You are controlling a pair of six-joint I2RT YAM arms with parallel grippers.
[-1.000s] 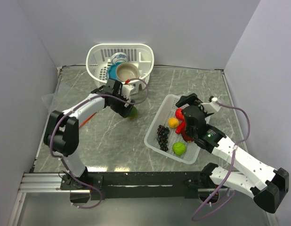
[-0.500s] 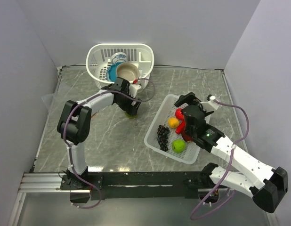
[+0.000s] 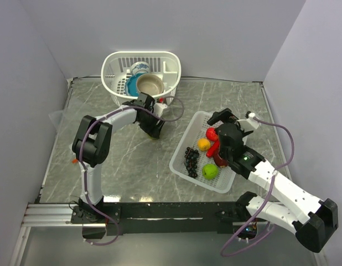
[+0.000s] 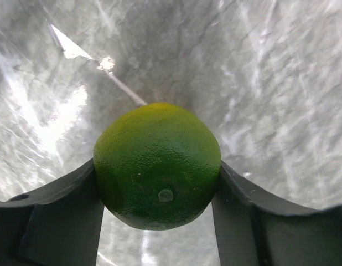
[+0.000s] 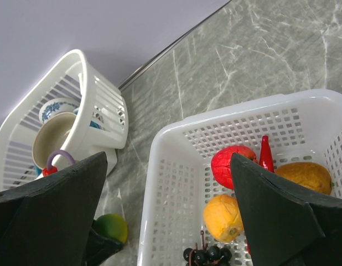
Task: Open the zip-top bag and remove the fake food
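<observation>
By the dish basket (image 3: 113,61), left gripper (image 3: 153,126) pinches the lime (image 4: 157,160).
Lift straight, squeeze centred; right gripper (image 5: 168,163) gapes empty over the fruit tray (image 5: 226,113).

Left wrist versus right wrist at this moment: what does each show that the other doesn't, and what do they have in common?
Only the left wrist: a close-up of the green lime with the left gripper's fingers against both its sides.
Only the right wrist: the shallow white basket holding a red apple, red chili, yellow-orange fruits and dark grapes; the tall basket with bowls; the right gripper's fingers, spread open.
Both: the lime and the grey marble table.
</observation>
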